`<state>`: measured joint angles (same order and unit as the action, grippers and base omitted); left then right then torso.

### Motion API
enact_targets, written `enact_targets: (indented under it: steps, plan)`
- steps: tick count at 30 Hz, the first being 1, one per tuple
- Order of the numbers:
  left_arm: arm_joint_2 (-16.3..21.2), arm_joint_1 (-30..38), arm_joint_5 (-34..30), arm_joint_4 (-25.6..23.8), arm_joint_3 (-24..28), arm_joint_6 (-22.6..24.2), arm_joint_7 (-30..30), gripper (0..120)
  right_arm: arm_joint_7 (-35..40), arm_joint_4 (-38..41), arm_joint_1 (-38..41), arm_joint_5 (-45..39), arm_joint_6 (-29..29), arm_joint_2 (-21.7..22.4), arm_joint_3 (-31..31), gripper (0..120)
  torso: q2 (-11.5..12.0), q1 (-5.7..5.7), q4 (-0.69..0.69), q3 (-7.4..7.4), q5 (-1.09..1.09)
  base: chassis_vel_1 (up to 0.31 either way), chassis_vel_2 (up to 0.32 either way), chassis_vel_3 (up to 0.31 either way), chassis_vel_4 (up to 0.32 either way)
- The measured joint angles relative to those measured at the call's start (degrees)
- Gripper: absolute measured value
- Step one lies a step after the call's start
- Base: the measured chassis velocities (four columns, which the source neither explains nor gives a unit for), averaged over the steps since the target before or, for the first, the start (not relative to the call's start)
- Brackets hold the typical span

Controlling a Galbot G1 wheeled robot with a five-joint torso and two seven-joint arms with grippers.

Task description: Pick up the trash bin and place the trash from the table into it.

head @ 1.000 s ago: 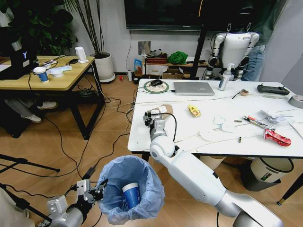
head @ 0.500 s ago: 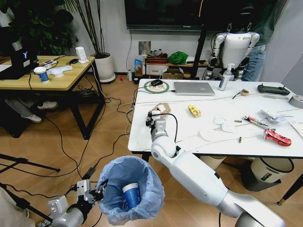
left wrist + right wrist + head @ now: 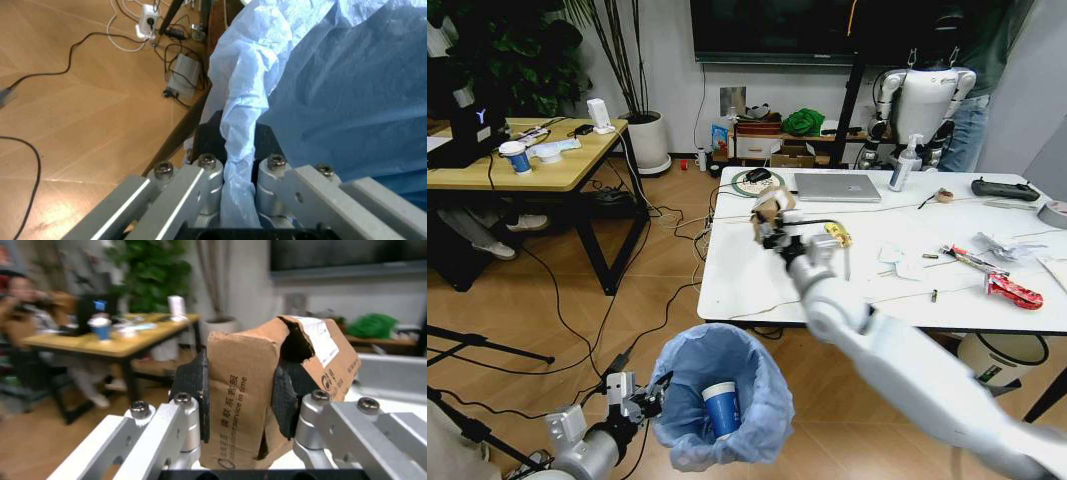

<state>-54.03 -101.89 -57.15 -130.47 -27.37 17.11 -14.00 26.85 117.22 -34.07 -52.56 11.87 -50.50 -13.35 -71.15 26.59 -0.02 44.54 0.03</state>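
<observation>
The trash bin (image 3: 719, 405), lined with a crinkled light-blue bag, hangs low in front of the table with a blue-and-white paper cup (image 3: 722, 407) inside. My left gripper (image 3: 649, 398) is shut on the bin's rim, and the bag (image 3: 240, 150) shows pinched between its fingers (image 3: 200, 185). My right gripper (image 3: 770, 222) is shut on the torn brown cardboard carton (image 3: 766, 205), lifted above the table's near left part; the carton (image 3: 267, 385) sits between its pads (image 3: 193, 385). A yellow wrapper (image 3: 835, 233), white tissues (image 3: 889, 262), crumpled paper (image 3: 995, 246) and a red snack wrapper (image 3: 1012, 291) lie on the white table (image 3: 737, 290).
A silver laptop (image 3: 835, 187), a spray bottle (image 3: 903, 163), a black controller (image 3: 1003, 189) and a grey tape roll (image 3: 1054, 213) sit along the table's far side. A light-wood desk (image 3: 522, 160) stands to the left, with cables across the floor. Under the table's right end stands a white bin (image 3: 995, 360).
My right gripper has lifted the cardboard carton off the table and swung it up and to the right. The bin has shifted slightly to the right in the left gripper.
</observation>
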Motion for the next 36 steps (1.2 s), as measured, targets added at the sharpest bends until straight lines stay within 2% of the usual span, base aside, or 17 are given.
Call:
enact_targets:
  steps: [1,2,7,8,11,14,15,19,27,36]
  plan:
    - [0.01,0.41,-0.01,0.23,0.3,0.0,0.0,2,-1.0,3.26,-0.64,-1.38,-0.12,2.48,0.64,23,0.0,0.0,0.01,0.0,-0.02,0.0,0.0,0.0,0.0]
    - [0.01,0.41,-0.01,0.23,0.3,0.0,0.0,2,-1.0,3.26,-0.64,-1.38,-0.12,2.48,0.64,23,0.0,0.0,0.01,0.0,-0.02,0.0,0.0,0.0,0.0]
    - [0.04,0.98,-0.17,0.84,0.56,0.02,-0.01,2,-2.9,17.4,-3.87,-8.67,0.26,15.46,2.26,23,0.0,-0.01,0.0,-0.01,-0.02,0.0,0.0,0.0,0.0]
    - [0.04,0.98,-0.17,0.84,0.56,0.02,-0.01,2,-2.9,17.4,-3.87,-8.67,0.26,15.46,2.26,23,0.0,-0.01,0.0,-0.01,-0.02,0.0,0.0,0.0,0.0]
    - [0.35,0.45,-0.35,1.0,-0.33,0.07,0.06,2,-0.78,25.74,-4.35,-18.06,2.83,20.15,2.29,23,-0.01,-0.01,0.0,-0.01,-0.03,0.0,0.0,0.0,0.0]
    - [0.2,-0.3,-0.45,0.86,-1.17,0.12,0.3,2,2.6,27.12,-3.49,-26.69,5.77,20.85,2.09,23,-0.01,-0.01,0.02,-0.01,-0.03,0.0,0.0,0.0,0.0]
    - [0.2,-0.3,-0.45,0.86,-1.17,0.12,0.3,2,2.6,27.12,-3.49,-26.69,5.77,20.85,2.09,23,-0.01,-0.01,0.02,-0.01,-0.03,0.0,0.0,0.0,0.0]
    - [-0.09,-1.14,-0.46,0.76,-2.42,0.14,0.65,2,6.81,27.04,-2.68,-36.42,9.58,20.01,2.36,23,0.0,-0.01,0.03,0.0,-0.02,0.0,0.0,0.0,0.0]
    - [-0.59,-1.0,-0.54,1.39,-3.06,0.22,0.95,2,8.41,26.58,-4.09,-41.23,15.24,18.52,2.45,23,-0.01,-0.01,0.02,0.0,-0.03,0.0,0.0,0.0,0.0]
    - [0.16,-1.23,-1.42,2.12,-3.92,0.08,1.88,2,1.01,26.29,-3.02,-44.45,21.73,17.98,2.0,23,-0.01,0.0,0.02,0.0,-0.04,0.0,0.0,0.0,0.0]
